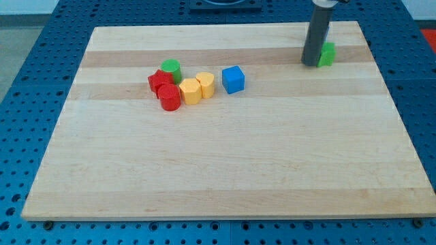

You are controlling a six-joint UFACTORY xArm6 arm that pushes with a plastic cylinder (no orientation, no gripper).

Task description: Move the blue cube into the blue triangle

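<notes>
Found the blue cube (233,79) on the wooden counter (225,170), close to the middle and in the upper half of the view. Stood alone there, just to the right of a small group but not touching it. Counted in that group two yellow blocks (197,88) side by side, nearest to the cube, then a red block (161,80) of unclear shape, a red cylinder (169,98) below it, and a green cylinder (170,67) above it. Looked packed closely, with several of them touching.

Placed my tip (311,64) far away from all this, near the view's top right corner of the counter. Rested there just beside a small green block (328,54), which showed partly from behind the rod on its right side; could not tell if touching or not, and could not make out its shape.

Carried no jaws at all, only the straight dark rod, so nothing was gripped or held.

Searched for the blue triangle and saw none anywhere on the counter; perhaps hidden or out of view, but could not say.

Judged the task as not yet begun. Well apart from the blue cube, with bare wood between. Left to do, by this judgement: to bring my tip over to the cube, to get behind it on the side opposite the target, and to push it there without disturbing the yellow blocks next to it.
</notes>
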